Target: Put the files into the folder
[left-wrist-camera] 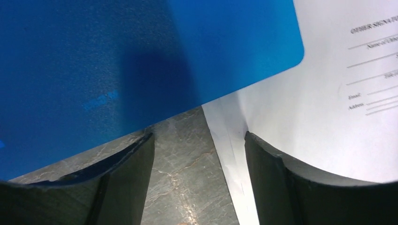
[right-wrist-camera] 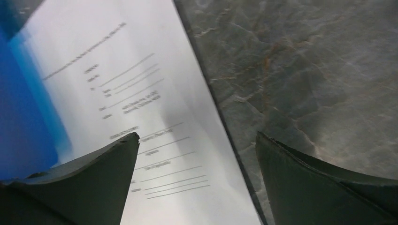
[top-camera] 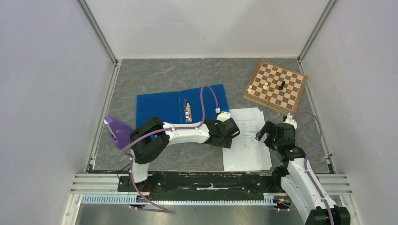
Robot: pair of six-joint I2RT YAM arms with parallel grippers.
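We see the grey marbled tabletop (top-camera: 187,75) first. The blue folder (top-camera: 159,108) lies open and flat on it, at ten o'clock from the centre. The files (top-camera: 248,150) lie at the folder's four o'clock, and the folder's near right corner overlaps them. A chessboard (top-camera: 277,86) sits at the files' one o'clock. Our left hand (left-wrist-camera: 199,143) hangs released over that corner and the files' left edge. Our right hand (right-wrist-camera: 197,136) gapes, released, over their right edge.
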